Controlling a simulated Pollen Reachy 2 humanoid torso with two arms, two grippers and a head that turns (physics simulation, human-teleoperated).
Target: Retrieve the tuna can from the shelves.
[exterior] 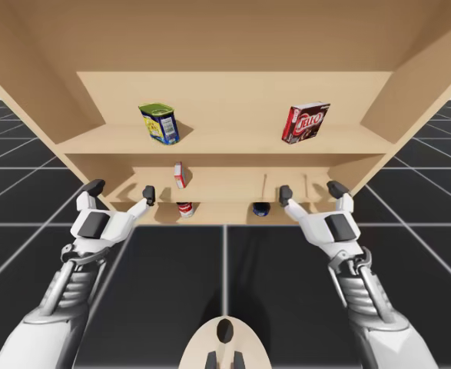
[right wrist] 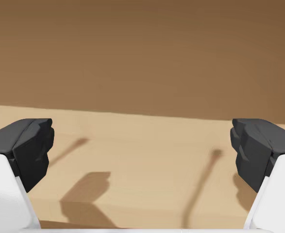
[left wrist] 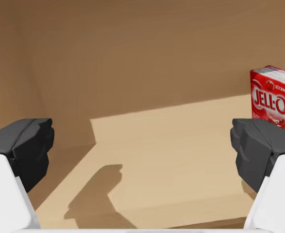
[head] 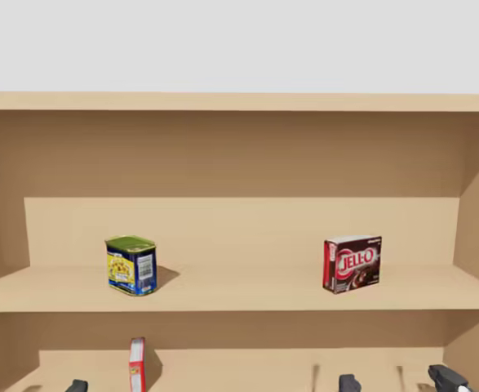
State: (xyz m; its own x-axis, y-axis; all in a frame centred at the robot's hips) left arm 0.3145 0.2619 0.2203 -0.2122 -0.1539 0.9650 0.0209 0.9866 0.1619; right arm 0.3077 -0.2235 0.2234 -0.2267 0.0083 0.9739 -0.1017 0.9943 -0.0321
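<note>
- My left tool [exterior: 121,191] and my right tool [exterior: 311,191] both have their fingers spread wide with nothing between them. Both hang at the front of the shelves [exterior: 225,92], level with the middle board [exterior: 225,188].
- I take the tuna can [exterior: 260,209] to be the small dark-blue can one board lower. The middle board's front edge half hides it in the high view, so that reading is likely rather than certain. It sits just inward of my right tool and below it.
- The right wrist view looks along the middle board to the back wall, so I judge that tool is aimed one level too high. Pushing straight in would miss the can altogether.
- Lowering the tool while it is this close to the shelves could knock a finger against the board's edge.
- A red-and-white can [exterior: 184,209] stands on the same lower board, nearer my left tool, and could be grabbed by mistake.
- A red box [left wrist: 276,99] stands upright ahead of my left tool, beside one finger. A careless sweep of that arm could tip it.
- The tuna can looks squat, so a high or shallow grip might slide off it or shove it deeper.
</note>
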